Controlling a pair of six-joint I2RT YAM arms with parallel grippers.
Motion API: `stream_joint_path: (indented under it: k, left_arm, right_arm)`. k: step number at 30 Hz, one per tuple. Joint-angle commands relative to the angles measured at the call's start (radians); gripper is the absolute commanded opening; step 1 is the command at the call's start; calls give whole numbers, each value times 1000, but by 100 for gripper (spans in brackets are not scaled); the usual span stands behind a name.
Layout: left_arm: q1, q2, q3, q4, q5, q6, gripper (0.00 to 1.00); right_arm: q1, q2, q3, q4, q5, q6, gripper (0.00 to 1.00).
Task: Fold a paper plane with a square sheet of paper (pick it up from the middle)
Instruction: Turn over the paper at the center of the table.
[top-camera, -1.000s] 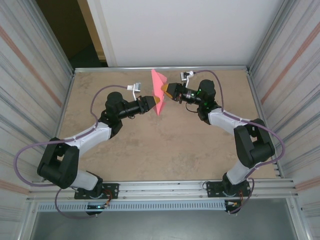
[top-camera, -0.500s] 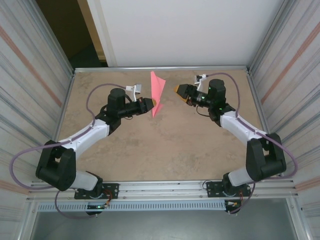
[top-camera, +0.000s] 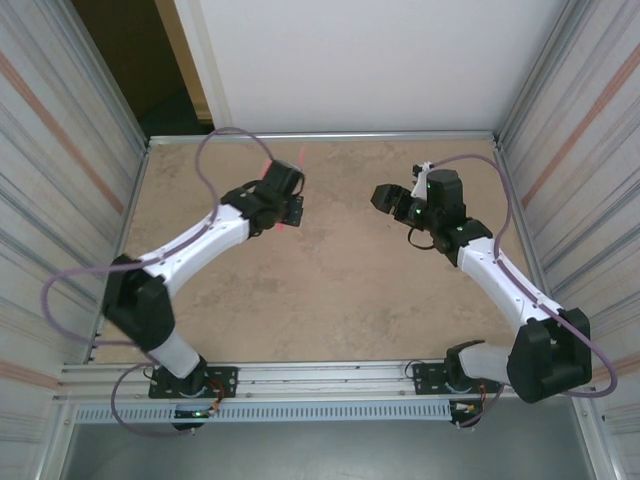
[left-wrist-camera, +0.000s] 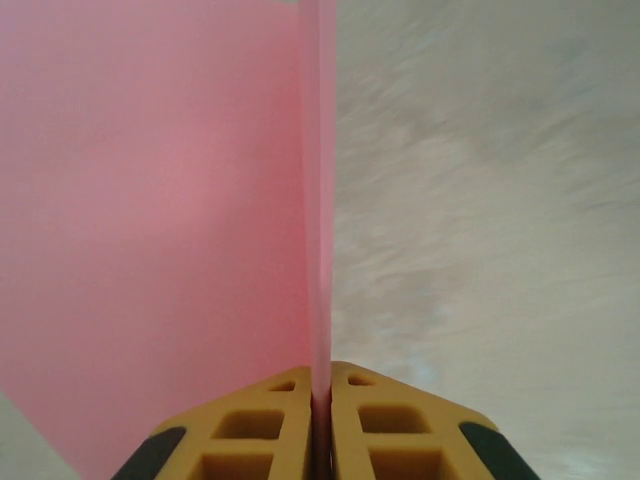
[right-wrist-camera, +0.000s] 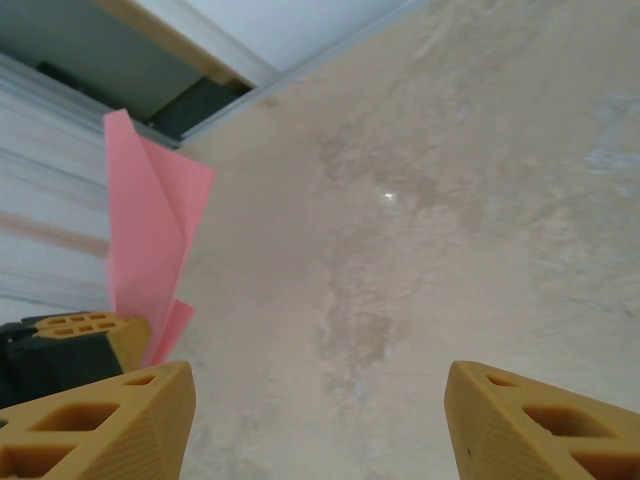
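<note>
The pink sheet of paper, folded into a slim shape with a pointed tip, is pinched at its crease by my left gripper, which is shut on it. In the right wrist view the folded paper stands upright out of the left gripper's yellow fingers, above the tabletop. From above, my left gripper hangs over the back middle of the table and its wrist covers most of the paper. My right gripper is open with nothing between its fingers. It stands apart to the right of the paper.
The beige tabletop is fenced by pale striped, curtain-like walls on the left and right. A white panel closes the back, with a dark gap at the back left. Purple cables loop off both arms.
My right gripper has let go of the paper, opened and drawn back to the right. The left arm has rolled its wrist over above the paper, which it still holds.
</note>
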Motion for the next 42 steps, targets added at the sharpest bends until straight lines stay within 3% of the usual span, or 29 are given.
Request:
stream_joint_path:
  k: [1,7,14,22,42]
  left_arm:
    - [-36,137,98,-241,-357,78,13]
    - [-94,368,234,-347,-532,87,13]
    - [-154,579,329,-395,-564,81,13]
    - [-178,647,364,-397,-508,74,17]
    - [-181,572,347,-338,-115,-50,31]
  right_arm:
    - [-10,-35,-23,-56,82,-34,66]
    - [-20,-47,-43,-73,103,-24,66]
    - [-43,-62,-67,-85,112,-10,65]
    - [-56,-63,-78,-94,104,-4,65]
    - [-56,-30,-83,-64,57,21,65]
